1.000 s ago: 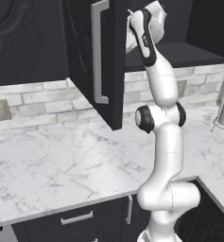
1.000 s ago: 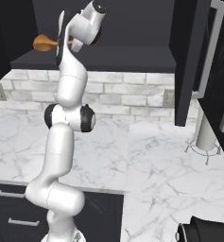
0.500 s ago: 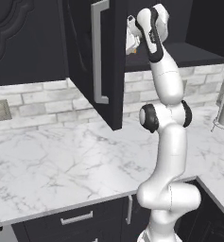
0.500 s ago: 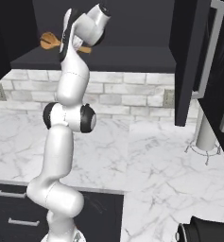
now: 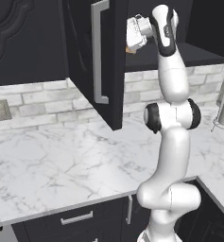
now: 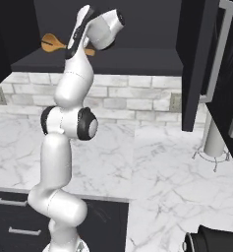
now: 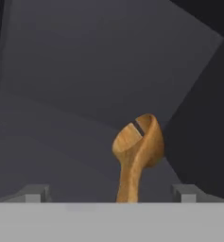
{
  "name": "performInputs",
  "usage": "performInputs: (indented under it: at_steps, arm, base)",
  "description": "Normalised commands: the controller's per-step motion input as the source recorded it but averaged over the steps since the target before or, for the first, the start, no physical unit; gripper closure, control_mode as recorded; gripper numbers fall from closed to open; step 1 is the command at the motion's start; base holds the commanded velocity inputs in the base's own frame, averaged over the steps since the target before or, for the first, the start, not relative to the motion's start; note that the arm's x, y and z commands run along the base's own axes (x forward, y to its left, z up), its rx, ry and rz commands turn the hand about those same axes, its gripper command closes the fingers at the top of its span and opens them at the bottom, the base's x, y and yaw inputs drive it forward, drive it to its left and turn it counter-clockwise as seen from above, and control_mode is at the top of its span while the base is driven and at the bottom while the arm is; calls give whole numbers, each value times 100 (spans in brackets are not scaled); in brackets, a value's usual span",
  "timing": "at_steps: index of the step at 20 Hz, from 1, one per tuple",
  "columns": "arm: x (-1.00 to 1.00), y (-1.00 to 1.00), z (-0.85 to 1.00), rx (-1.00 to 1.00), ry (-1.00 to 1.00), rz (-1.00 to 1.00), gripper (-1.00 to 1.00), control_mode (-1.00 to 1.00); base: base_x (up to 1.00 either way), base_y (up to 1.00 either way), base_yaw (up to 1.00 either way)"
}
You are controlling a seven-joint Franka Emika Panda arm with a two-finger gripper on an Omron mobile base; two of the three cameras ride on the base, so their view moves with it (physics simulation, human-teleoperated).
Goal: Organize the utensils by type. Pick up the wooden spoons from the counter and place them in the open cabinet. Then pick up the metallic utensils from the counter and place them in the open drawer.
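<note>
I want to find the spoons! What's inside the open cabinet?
A wooden spoon lies on the cabinet shelf, between the open gripper fingers. The arm hides part of the shelf.

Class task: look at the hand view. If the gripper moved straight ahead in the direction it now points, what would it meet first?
Most likely the wooden spoon, lying between the open gripper's fingertips on the cabinet shelf. Beyond it stands the cabinet's dark back wall, though depth is hard to judge.
</note>
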Motion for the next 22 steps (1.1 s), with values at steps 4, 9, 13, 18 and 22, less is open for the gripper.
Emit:
performInputs:
  at_steps: [4, 9, 13, 18, 22]
  arm:
    - [-81, 0, -9, 30, -21, -1, -100, -100]
    - [-99, 0, -11, 14, -20, -8, -100, -100]
    - [-90, 0, 1, 1, -7, -15, -100, -100]
    - [-75, -8, 7, -9, 0, -16, -100, -100]
    - [-99, -27, -9, -2, 0, -28, -100, -100]
  base:
    - [0, 0, 0]
    - [0, 0, 0]
    - [0, 0, 0]
    - [0, 0, 0]
    - [0, 0, 0]
